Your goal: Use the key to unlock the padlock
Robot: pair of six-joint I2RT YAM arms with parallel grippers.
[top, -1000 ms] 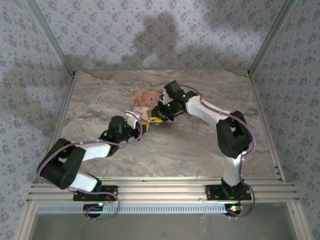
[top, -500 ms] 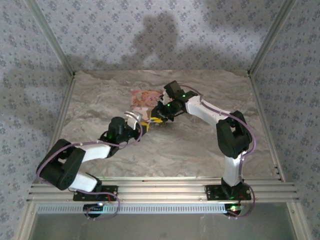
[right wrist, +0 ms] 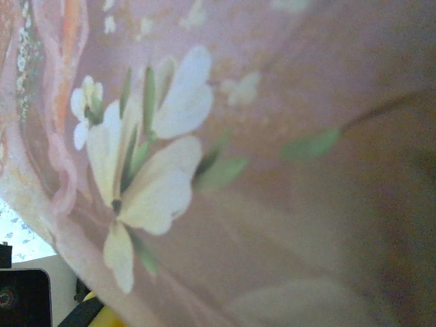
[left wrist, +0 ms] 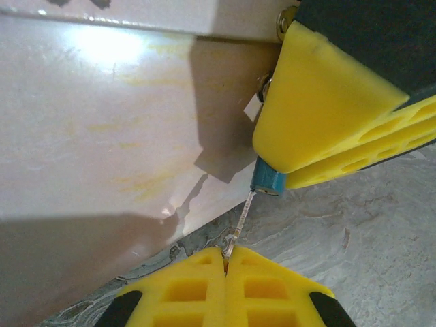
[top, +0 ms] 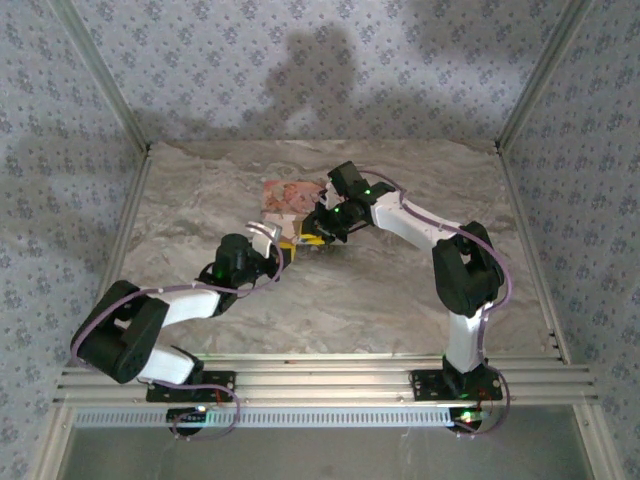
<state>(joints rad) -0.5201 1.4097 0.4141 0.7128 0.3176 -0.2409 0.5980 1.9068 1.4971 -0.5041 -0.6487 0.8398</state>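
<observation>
Key clamped by left pincer [left wrist: 225, 253]; right pincer [top: 318, 228] grip unclear, tips hidden beside pink box [top: 283, 195]

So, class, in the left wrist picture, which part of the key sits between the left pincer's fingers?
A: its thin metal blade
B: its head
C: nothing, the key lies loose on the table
B: the head of the key sits in the closed yellow fingers of the left pincer, its thin blade pointing up to the blue padlock.

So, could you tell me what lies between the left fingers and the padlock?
The key: in the left wrist view its thin blade runs from the shut left fingers up to the blue padlock.
</observation>
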